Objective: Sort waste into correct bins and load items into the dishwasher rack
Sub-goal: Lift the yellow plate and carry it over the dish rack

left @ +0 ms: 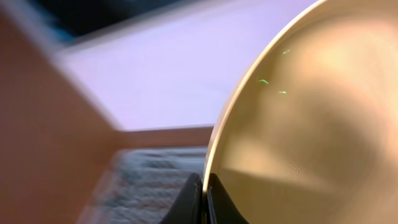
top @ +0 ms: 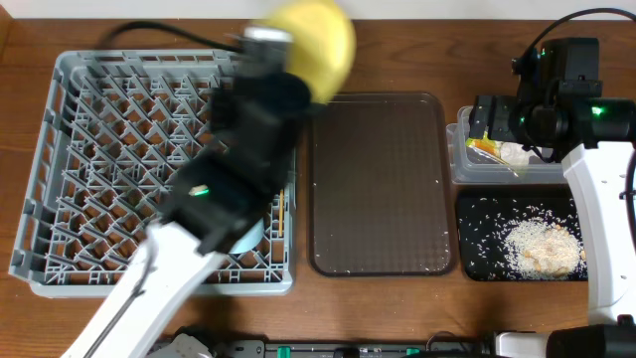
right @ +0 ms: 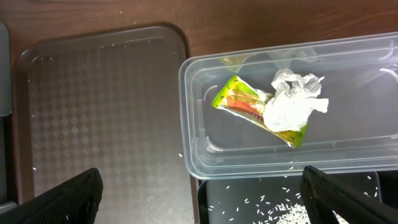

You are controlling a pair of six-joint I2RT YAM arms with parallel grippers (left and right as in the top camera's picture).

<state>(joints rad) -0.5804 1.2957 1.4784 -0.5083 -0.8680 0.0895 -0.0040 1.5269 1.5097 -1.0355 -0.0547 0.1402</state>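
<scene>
My left gripper is shut on the rim of the round yellow plate, held in the air above the far right corner of the grey dishwasher rack; the plate fills the right half of the left wrist view. A light blue bowl peeks out under my left arm in the rack, with wooden chopsticks beside it. My right gripper is open and empty above the clear tub, which holds the snack wrapper and the tissue. Rice lies in the black tray.
The brown serving tray lies between the rack and the bins, with a few rice grains on it. The wooden table edge runs along the back. My left arm covers the rack's middle and near right part.
</scene>
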